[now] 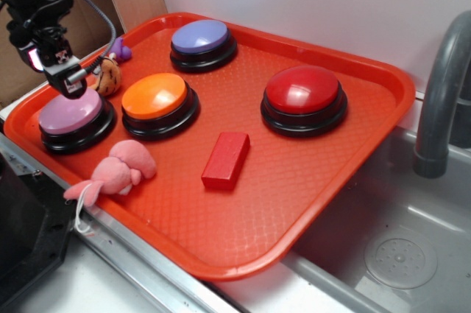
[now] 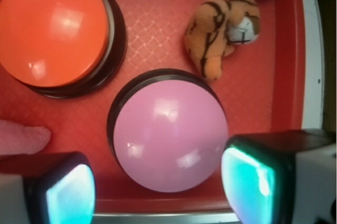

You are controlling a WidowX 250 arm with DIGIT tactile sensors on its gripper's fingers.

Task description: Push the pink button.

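Here the gripper point(image 1: 65, 86) hangs just above the pink button point(image 1: 71, 113), at the dome's back edge in the exterior view. In the wrist view its two fingers point(image 2: 250, 177) stand wide apart at 5 and 7 o'clock, with the pink dome showing between them; they grasp nothing, and whether they touch the dome cannot be told.

The pink button sits on a black round base near the 9 o'clock edge of the red tray point(image 1: 309, 202). Just beside it, at 2 o'clock in the exterior view, is the orange button point(image 1: 155, 96). A small tiger plush point(image 1: 108, 76) lies at about 1 o'clock from the pink button, close to its base, with a small purple thing point(image 1: 121, 49) beyond it. A pink plush toy point(image 1: 116, 173) lies at 5 o'clock from the button. Farther off stand the blue-purple button point(image 1: 200, 36), the red button point(image 1: 302, 90) and a red block point(image 1: 226, 160). A grey faucet point(image 1: 441, 85) rises over the sink point(image 1: 401, 254) at the tray's 3 o'clock side.
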